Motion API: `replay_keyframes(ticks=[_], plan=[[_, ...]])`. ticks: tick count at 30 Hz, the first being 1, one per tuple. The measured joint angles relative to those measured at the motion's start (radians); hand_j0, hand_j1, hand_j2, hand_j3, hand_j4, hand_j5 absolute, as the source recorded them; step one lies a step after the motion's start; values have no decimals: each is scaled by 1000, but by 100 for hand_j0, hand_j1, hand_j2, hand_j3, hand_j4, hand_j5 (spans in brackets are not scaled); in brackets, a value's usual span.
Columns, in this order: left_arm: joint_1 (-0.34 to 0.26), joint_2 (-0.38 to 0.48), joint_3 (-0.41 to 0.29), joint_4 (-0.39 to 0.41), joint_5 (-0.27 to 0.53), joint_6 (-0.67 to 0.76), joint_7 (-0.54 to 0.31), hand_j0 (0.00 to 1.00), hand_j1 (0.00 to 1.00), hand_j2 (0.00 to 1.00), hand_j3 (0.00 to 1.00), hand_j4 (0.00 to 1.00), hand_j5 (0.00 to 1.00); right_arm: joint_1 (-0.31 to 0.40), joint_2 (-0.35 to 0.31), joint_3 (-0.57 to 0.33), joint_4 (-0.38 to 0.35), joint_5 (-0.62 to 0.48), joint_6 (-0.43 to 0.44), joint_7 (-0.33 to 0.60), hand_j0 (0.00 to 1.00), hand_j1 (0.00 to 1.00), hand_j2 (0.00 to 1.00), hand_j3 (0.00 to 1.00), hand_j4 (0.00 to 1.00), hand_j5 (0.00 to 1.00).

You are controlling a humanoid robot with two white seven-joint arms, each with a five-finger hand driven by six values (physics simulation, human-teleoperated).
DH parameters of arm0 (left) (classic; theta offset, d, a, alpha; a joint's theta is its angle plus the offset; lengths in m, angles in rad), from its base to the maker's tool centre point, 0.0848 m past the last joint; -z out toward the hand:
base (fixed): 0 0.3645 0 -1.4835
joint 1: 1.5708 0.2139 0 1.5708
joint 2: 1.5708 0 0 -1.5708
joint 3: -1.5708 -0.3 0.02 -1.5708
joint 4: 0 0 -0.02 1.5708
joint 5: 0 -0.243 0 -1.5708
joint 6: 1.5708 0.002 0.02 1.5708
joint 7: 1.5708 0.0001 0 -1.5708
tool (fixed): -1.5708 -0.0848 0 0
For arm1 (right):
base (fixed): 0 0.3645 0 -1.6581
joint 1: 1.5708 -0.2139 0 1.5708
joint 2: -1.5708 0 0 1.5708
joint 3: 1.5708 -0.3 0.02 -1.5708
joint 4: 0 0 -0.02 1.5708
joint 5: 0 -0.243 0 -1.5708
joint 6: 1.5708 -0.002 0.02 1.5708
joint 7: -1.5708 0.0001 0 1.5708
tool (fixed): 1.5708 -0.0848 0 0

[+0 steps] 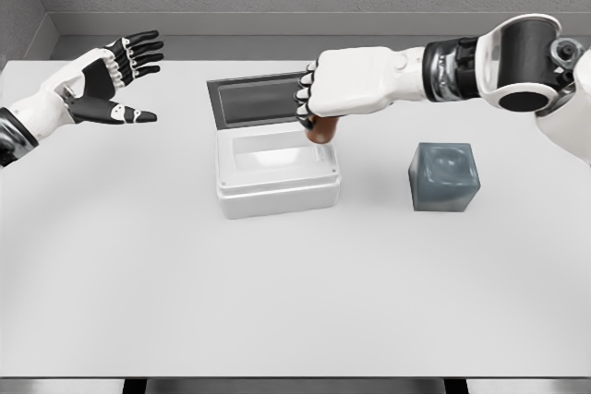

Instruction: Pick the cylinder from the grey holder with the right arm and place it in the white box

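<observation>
Right robot hand (319,103) reaches in from three o'clock, fist clenched around the brown cylinder (320,130) above the white box (277,193); left robot hand (115,76) splayed, holding nothing.

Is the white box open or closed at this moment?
Open: the white box has its dark lid raised behind, and its inside shows.

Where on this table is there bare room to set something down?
Bare: the whole front strip of the table, and the left side under the left hand. Crowded: the middle, where white box, right hand holding the cylinder, and grey holder sit.
</observation>
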Motion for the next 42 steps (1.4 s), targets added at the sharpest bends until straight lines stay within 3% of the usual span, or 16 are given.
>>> replay_keyframes(ticks=[9, 10, 11, 12, 14, 24, 27, 30, 34, 36, 39, 42], plan=[[0, -1, 0, 0, 0, 0, 0, 100, 100, 100, 100, 100, 100, 0, 28, 9, 17, 4, 0, 0, 54, 54, 54, 54, 54, 54], [0, -1, 0, -1, 0, 0, 0, 100, 100, 100, 100, 100, 100, 0, 33, 10, 22, 8, 0, 0, 60, 60, 60, 60, 60, 60], [2, -2, 0, -1, 0, 0, 0, 100, 100, 100, 100, 100, 100, 0, 38, 11, 26, 12, 0, 0, 71, 71, 71, 71, 71, 71], [2, -2, 0, -2, 0, 0, 0, 100, 100, 100, 100, 100, 100, 2, 41, 12, 30, 14, 0, 0, 91, 91, 91, 91, 91, 91], [2, -2, 0, -4, 0, 0, 0, 100, 100, 100, 100, 100, 100, 3, 47, 9, 37, 17, 0, 0, 99, 99, 99, 99, 99, 99], [-2, -2, 0, -5, 0, -1, 0, 100, 100, 100, 100, 100, 100, 5, 45, 0, 35, 14, 0, 0, 99, 99, 99, 99, 99, 99], [-6, -12, -1, -3, 0, 0, 0, 100, 100, 100, 100, 100, 100, 14, 2, -4, 3, 10, 0, 0, 99, 99, 99, 99, 99, 99], [-6, -41, -2, -1, -1, 0, 0, 100, 100, 100, 100, 100, 100, 58, -88, -60, -63, -9, 0, 0, 99, 99, 99, 99, 99, 99], [-14, -69, -4, 0, -1, 0, 0, 100, 100, 100, 100, 100, 100, 150, -235, -170, -105, -125, -1, 0, 100, 100, 100, 100, 100, 100], [-29, -79, -17, -1, -1, 0, 0, 100, 100, 100, 100, 100, 100, 260, -287, -258, -112, -203, 2, 0, 100, 100, 100, 100, 100, 100], [-31, -93, -30, -1, -1, 0, 0, 100, 100, 100, 100, 100, 100, 486, -317, -474, -113, -318, -3, 1, 100, 100, 100, 100, 100, 100], [-34, -106, -39, -2, -1, 0, 0, 100, 100, 100, 100, 100, 100, 600, -310, -658, -111, -464, -1, 0, 100, 100, 100, 100, 100, 100]])
